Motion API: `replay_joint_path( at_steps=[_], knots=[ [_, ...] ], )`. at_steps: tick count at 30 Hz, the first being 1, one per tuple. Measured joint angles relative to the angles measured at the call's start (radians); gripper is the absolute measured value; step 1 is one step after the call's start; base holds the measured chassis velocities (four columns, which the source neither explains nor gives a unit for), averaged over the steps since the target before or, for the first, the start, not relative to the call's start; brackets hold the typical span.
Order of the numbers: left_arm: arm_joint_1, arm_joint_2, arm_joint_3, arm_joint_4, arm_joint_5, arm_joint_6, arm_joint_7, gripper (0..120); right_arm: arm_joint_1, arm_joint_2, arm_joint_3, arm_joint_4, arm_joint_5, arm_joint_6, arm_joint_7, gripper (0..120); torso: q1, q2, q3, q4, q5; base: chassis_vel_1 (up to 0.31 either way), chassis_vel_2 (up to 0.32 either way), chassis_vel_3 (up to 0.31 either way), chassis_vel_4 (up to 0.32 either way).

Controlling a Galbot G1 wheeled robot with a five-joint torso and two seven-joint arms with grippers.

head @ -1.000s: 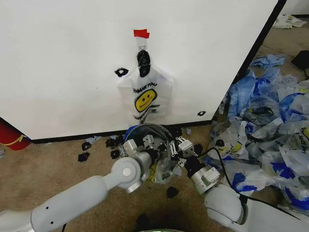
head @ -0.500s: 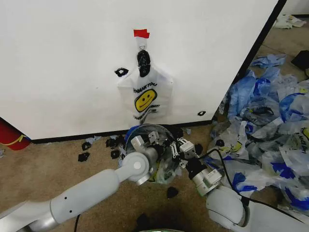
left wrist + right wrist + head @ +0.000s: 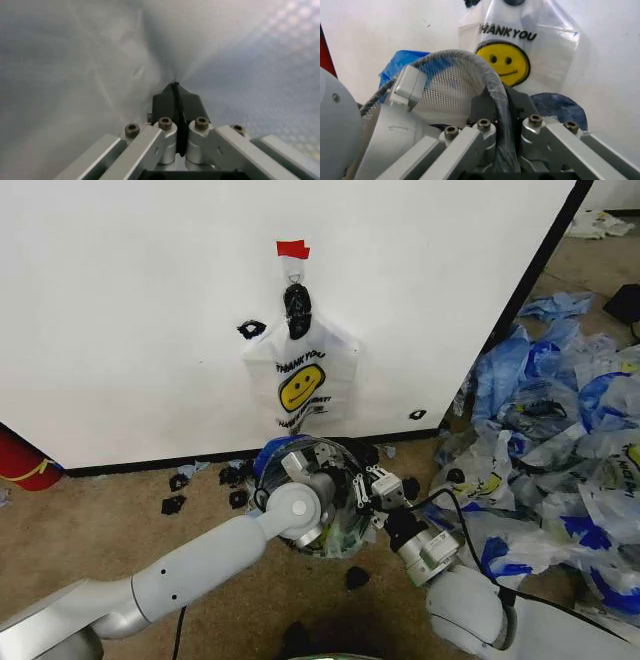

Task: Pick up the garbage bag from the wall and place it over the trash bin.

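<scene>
The trash bin (image 3: 322,446) stands on the carpet at the foot of the wall (image 3: 130,300), under a metal hook (image 3: 295,278). The garbage bag (image 3: 343,532), translucent with a blue patch, is draped in and around it. My left gripper (image 3: 325,475) reaches down into the bin. In the left wrist view, the left gripper (image 3: 175,85) is shut, pinching the bag's film (image 3: 90,56), which surrounds it. My right gripper (image 3: 362,490) is at the bin's near right side. Seen from its own wrist, the right gripper (image 3: 497,93) is shut on the plastic-wrapped mesh rim (image 3: 465,56).
A smiley bag (image 3: 300,385) with a black knot hangs from the hook, below red tape (image 3: 293,249). Many loose plastic bags (image 3: 560,430) are heaped on the floor to the right. Black scraps (image 3: 175,502) lie on the carpet, and a red object (image 3: 20,460) sits far left.
My left arm has pushed forward toward the wall, carrying its gripper farther into the bin. The right gripper has stayed on the rim.
</scene>
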Motion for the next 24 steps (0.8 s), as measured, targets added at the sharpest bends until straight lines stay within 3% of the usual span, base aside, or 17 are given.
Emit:
replay_joint_path(
  at_steps=[4,15,24],
  knots=[
    [0.005,0.02,0.005,-0.024,0.006,-0.001,-0.004,0,0.0,0.005,0.003,-0.008,0.0,0.001,-0.001,1,0.0,0.0,0.0,0.0002,0.0001,0.0,0.0,0.0,0.0],
    [0.009,0.139,0.012,-0.207,-0.026,-0.004,-0.06,0,0.016,0.014,0.026,-0.044,0.005,0.007,-0.001,1,0.0,0.0,0.0,0.0002,0.0002,0.0,0.0,0.0,0.0],
    [0.018,0.132,0.04,-0.216,-0.04,-0.004,-0.075,0,0.039,0.014,0.037,-0.022,0.018,0.003,-0.005,1,0.0,0.0,0.0,0.0,-0.0001,0.0,0.0,0.0,0.0]
  ],
)
